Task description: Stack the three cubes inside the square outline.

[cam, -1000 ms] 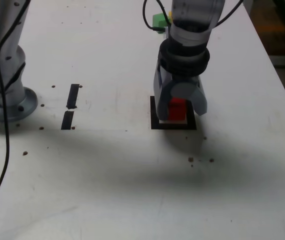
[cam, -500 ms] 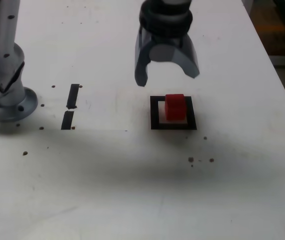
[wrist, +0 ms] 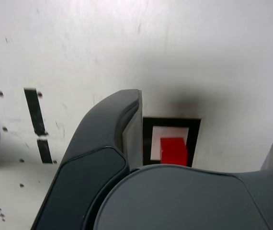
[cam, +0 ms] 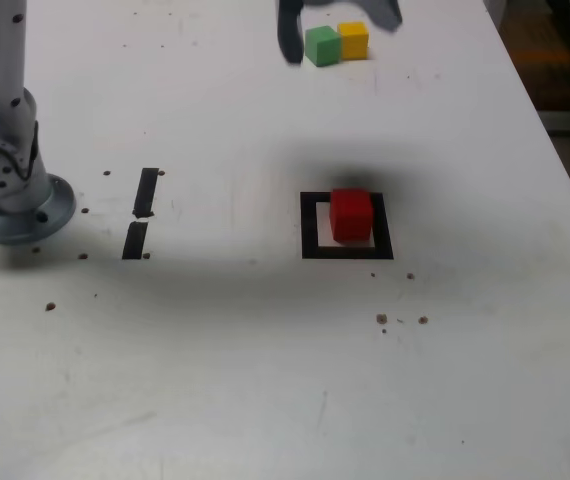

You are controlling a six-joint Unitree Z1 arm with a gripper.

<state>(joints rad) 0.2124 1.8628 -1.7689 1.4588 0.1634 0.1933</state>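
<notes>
So far one done: small red solid cube sits inside black-tape square outline. Green cube and yellow cube sit touching at table's far edge, unstacked. Grey gripper high above table, spread wide, empty.

Three cubes, one square outline, two tape strips

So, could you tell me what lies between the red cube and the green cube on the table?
Nothing: in the exterior view the stretch of white table between the red cube and the green cube is bare apart from a dark shadow.
</notes>
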